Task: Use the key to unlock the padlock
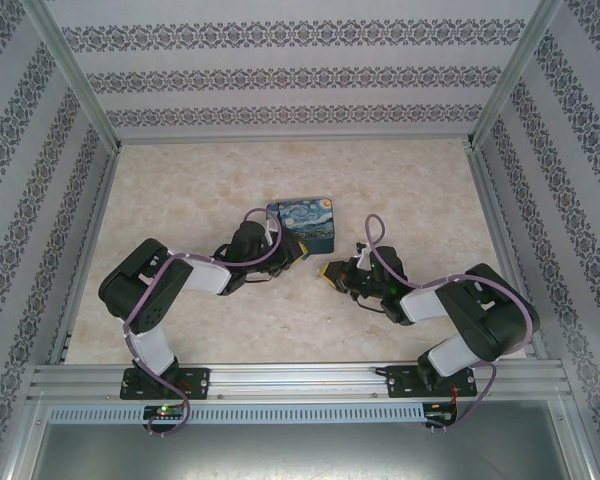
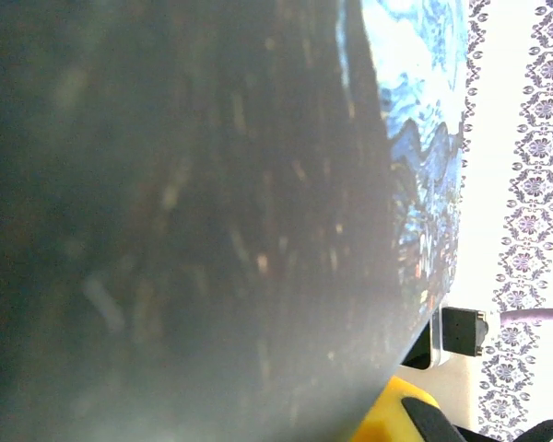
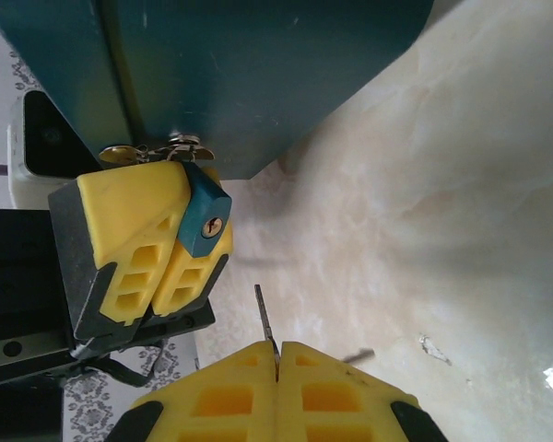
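Yellow pads of the right gripper are seen pressed flat together, with no gap left between them; the key is pinched in their seam, its thin dull blade standing straight out beyond the fingertips. The padlock is found ahead of that blade and slightly to its left, apart from the key tip and not touched by it; its brass keyhole is turned back towards the right gripper. The padlock is gripped at the tips of the left gripper, whose yellow fingers are drawn almost fully together around the small blue-grey body. Just beyond those fingertips a metal hasp is seen on the teal wall of the tin; the shackle is too hidden to be made out.

From above, the left gripper is laid against the near side of the painted tin, and the right gripper is pointed at it from just beside, over the pale marbled table. In the left wrist view, a blurred dark surface is pressed close to the lens, with the tin's swirled lid past it.
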